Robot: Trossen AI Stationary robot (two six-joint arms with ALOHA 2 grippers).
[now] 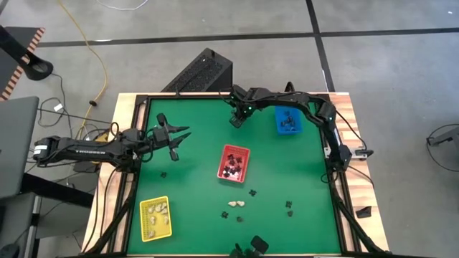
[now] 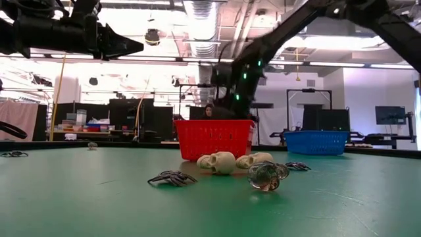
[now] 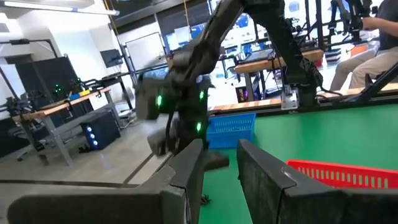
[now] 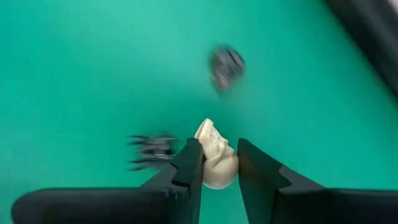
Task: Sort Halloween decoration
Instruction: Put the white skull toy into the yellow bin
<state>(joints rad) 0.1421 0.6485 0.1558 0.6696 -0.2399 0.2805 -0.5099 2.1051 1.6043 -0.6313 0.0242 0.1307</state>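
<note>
Pinching a small cream skull [image 4: 216, 155] between the fingers of my right gripper [image 4: 219, 163], I carry it above the green table [image 1: 201, 165]; it looks light, hard and rounded, liable to squirt out, so I'd grip across its broad sides. My left gripper [image 1: 177, 138] waits empty, fingers narrowly apart, while other pieces lie by the red tray [image 1: 234, 163].

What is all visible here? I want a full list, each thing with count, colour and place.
table: one, green, under everything
yellow tray: one, high view's lower left, cream pieces inside
red tray: one, centre, black pieces inside
blue tray: one, upper right, dark pieces inside
loose decorations: several, cream and black, below red tray
cream skull: one, in right gripper
left gripper: open, empty, left side
right gripper: shut on skull, upper middle
</note>
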